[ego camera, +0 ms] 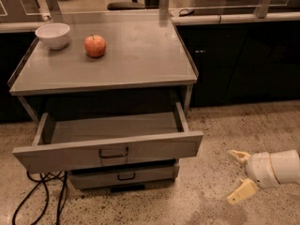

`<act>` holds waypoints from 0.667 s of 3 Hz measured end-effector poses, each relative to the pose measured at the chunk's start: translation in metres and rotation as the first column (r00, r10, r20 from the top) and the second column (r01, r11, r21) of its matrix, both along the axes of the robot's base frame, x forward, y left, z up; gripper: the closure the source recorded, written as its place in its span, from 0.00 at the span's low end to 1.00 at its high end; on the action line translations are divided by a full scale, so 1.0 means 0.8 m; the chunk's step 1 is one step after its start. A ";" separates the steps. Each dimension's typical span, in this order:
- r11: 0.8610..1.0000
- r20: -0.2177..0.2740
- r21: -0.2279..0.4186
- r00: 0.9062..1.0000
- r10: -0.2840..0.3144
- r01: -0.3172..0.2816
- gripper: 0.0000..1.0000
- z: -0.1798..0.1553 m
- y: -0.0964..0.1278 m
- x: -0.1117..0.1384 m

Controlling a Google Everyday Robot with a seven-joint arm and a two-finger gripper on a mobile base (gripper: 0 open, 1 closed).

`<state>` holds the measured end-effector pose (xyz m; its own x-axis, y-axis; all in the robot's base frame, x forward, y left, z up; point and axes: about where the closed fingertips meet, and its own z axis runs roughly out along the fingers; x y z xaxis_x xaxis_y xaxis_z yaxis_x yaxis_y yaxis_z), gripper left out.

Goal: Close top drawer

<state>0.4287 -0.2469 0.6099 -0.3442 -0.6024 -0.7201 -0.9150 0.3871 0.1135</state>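
- In the camera view, the top drawer [108,149] stands pulled well out from under the bench [140,60], and we look down onto its grey inner floor between low side walls.
- Its wide front panel faces us. The long axis runs left to right, with the left end sitting a little lower in the picture than the right.
- A small black handle [114,152] sits at the centre of that panel.
- Below it, a narrower lower drawer [124,176] sits further back, under the overhang of the top drawer's front.
- On the bench, a white bowl [53,35] stands near the back left corner with a red apple [95,45] just beside it. The two are not touching.
- The gripper [230,177] hangs over the speckled floor [225,125], to the right of and lower than the drawer's right front corner, apart from it. Its fingers [242,192] are spread wide and hold nothing.
- Open floor lies between the gripper and the drawer front.
- Black cables [42,196] trail on the floor under the drawer's left end.
- Dark cabinets [243,60] line the wall to the right of the bench.
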 end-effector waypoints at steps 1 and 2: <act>1.000 0.000 0.000 1.000 0.001 -0.001 0.00 0.000 0.001 0.000; 0.990 0.028 0.000 0.990 0.140 -0.140 0.00 0.016 0.030 0.017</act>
<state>0.4422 -0.2232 0.6229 -0.2361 -0.6420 -0.7294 -0.9630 0.2548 0.0874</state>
